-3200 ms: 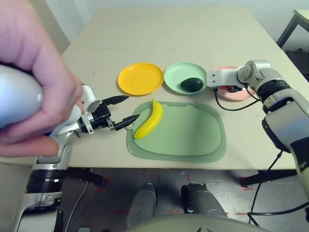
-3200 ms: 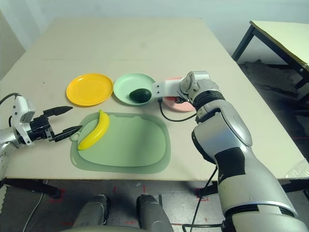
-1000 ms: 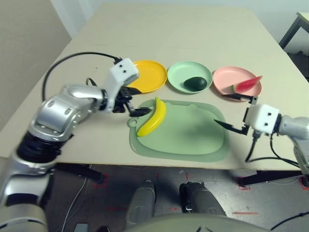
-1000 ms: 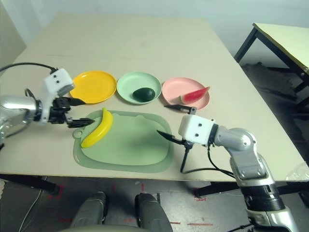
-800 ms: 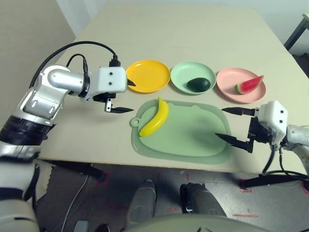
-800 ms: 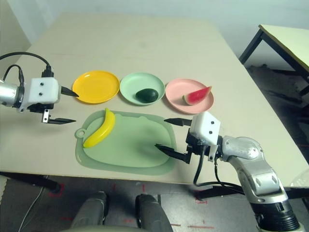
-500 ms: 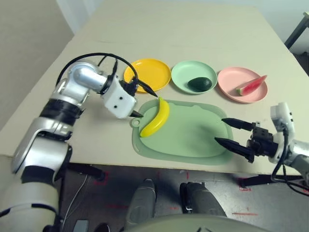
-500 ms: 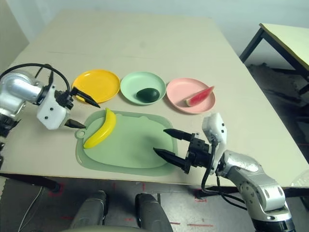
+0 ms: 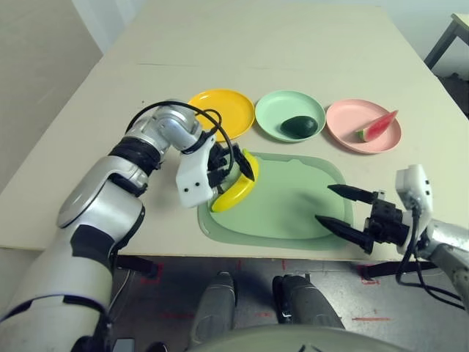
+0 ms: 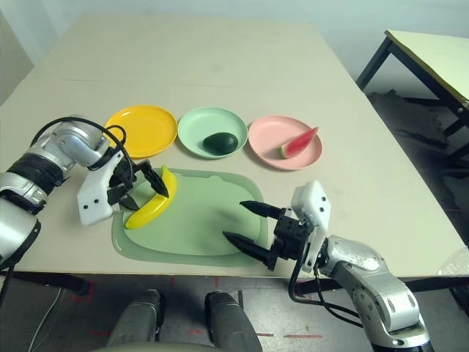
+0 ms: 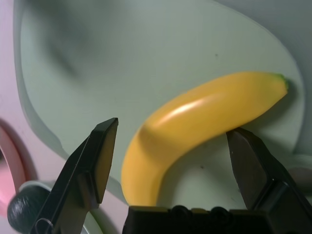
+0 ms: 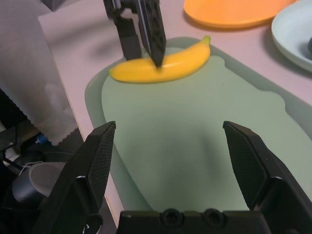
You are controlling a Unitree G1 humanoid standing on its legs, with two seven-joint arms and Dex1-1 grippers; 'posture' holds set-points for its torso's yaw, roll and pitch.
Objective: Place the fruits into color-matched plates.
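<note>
Claw (image 11: 173,134) now over banana (image 11: 195,119) — fingers spread

1. Left gripper (image 11: 174,126): jaws wide, banana (image 11: 195,114) crosses the space between and ahead of them; one fingertip right by its inner curve, contact unclear.
2. Yellow plate (image 9: 233,110) sits beyond left jaws, away from robot; low rim in the way there.
3. Black cable (image 9: 176,105) loops above and behind left jaws, snag risk.
4. Right gripper (image 9: 324,203): jaws wide, only bare green mat (image 9: 286,202) between and ahead of tips; passable up to banana and left fingers.
5. Beyond right jaws: strip of table (image 9: 366,170), then pink plate (image 9: 344,121), watermelon (image 9: 377,127) sticking up over rim.
</note>
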